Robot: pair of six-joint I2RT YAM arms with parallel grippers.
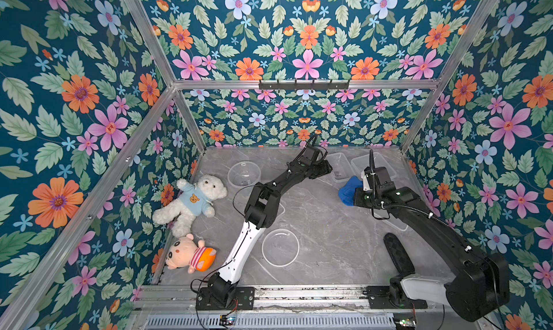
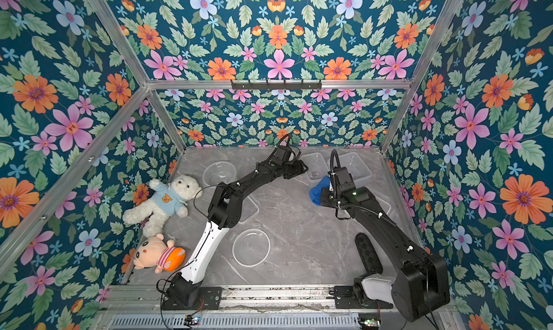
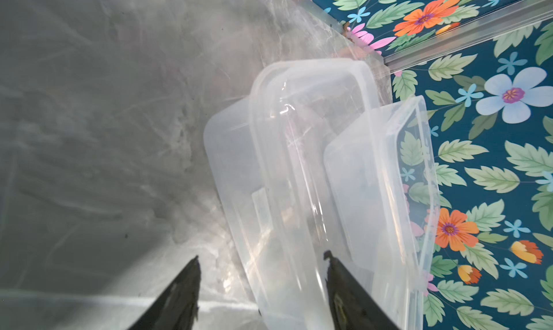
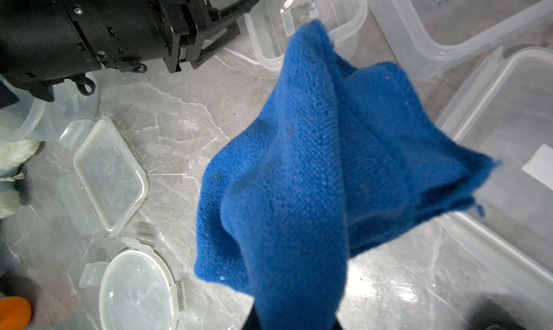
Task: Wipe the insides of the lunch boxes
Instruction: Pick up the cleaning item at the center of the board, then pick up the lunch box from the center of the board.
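Three clear lunch boxes stand at the back of the table: a round one [image 1: 244,174], a small rectangular one [image 1: 339,166] and a large square one [image 1: 372,163]. My left gripper [image 1: 324,167] is open at the rectangular box [image 3: 299,163]. In the left wrist view my left gripper [image 3: 261,264] has one finger inside that box and one outside its near wall. The square box [image 3: 386,175] lies just to its right. My right gripper [image 1: 357,189] is shut on a blue cloth [image 4: 314,163], which hangs above the table just in front of the rectangular box [image 4: 266,32] and hides the fingers.
Three flat clear lids lie on the table: a round one [image 1: 280,247], a rectangular one [image 4: 107,175] under the left arm, and a large one [image 4: 502,119] under the right arm. A white teddy [image 1: 194,199] and a pink doll [image 1: 188,253] lie at the left. Floral walls close in.
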